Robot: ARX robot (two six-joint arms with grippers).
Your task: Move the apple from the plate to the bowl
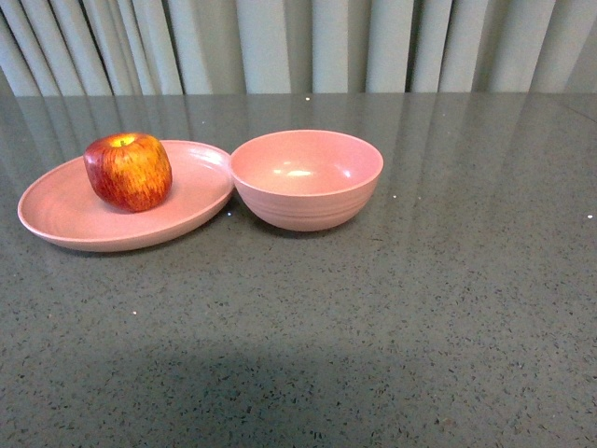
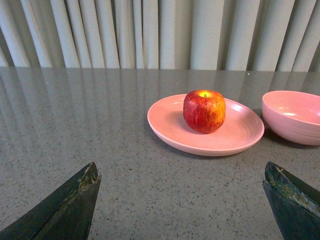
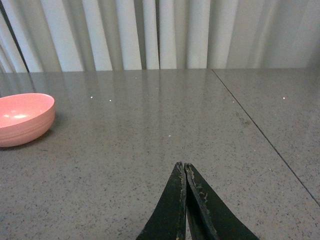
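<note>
A red apple (image 1: 128,172) with yellow streaks rests upright on the shallow pink plate (image 1: 65,219) at the left of the front view. Just right of the plate, touching its rim, stands the deep pink bowl (image 1: 307,177), which holds nothing. Neither arm shows in the front view. In the left wrist view the apple (image 2: 204,111) and plate (image 2: 170,125) lie ahead of my left gripper (image 2: 182,172), whose dark fingers are spread wide with nothing between them. My right gripper (image 3: 184,165) is shut and holds nothing; the bowl (image 3: 22,120) sits well off to its side.
Everything stands on a grey speckled stone tabletop (image 1: 392,317). Pale pleated curtains (image 1: 298,42) hang behind its far edge. A thin seam in the tabletop (image 3: 260,130) runs past my right gripper.
</note>
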